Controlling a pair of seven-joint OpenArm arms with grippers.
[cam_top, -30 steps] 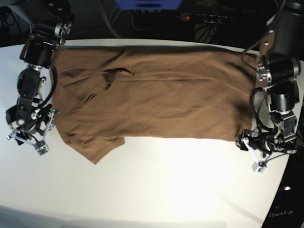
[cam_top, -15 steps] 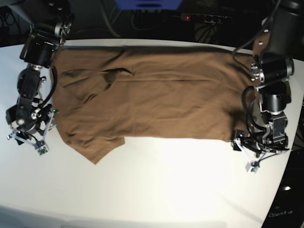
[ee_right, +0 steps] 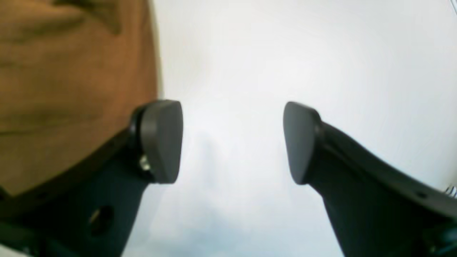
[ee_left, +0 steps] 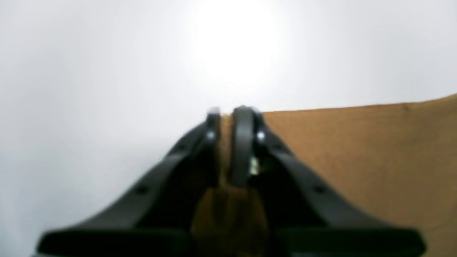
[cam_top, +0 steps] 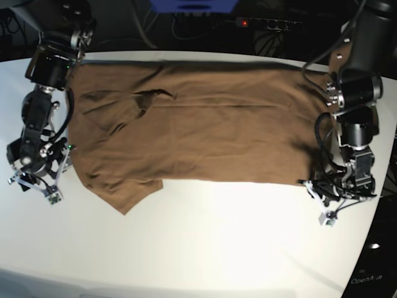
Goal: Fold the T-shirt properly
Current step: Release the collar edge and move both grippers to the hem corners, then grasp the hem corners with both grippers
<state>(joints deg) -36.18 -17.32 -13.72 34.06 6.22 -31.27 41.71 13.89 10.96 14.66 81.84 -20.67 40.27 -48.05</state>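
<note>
The tan-brown T-shirt [cam_top: 198, 124] lies spread flat across the white table, its sleeve end toward the left of the base view. My left gripper [cam_top: 315, 192] sits at the shirt's near right corner. In the left wrist view that gripper [ee_left: 226, 114] is shut, with a strip of the T-shirt [ee_left: 357, 153] pinched between its fingers. My right gripper [cam_top: 36, 189] rests just off the shirt's left edge. It is open [ee_right: 232, 139] over bare table, and the T-shirt [ee_right: 71, 89] lies beside its left finger [ee_right: 160, 139], with nothing between the fingers.
The white table [cam_top: 205, 242] extends toward the near edge. Behind the far edge lie a black power strip with a red light [cam_top: 260, 23], cables, and a blue object [cam_top: 193, 5]. The table's curved right edge runs close by my left arm.
My left gripper has slid left onto the shirt's near right corner and closed on the cloth. The right arm has barely moved.
</note>
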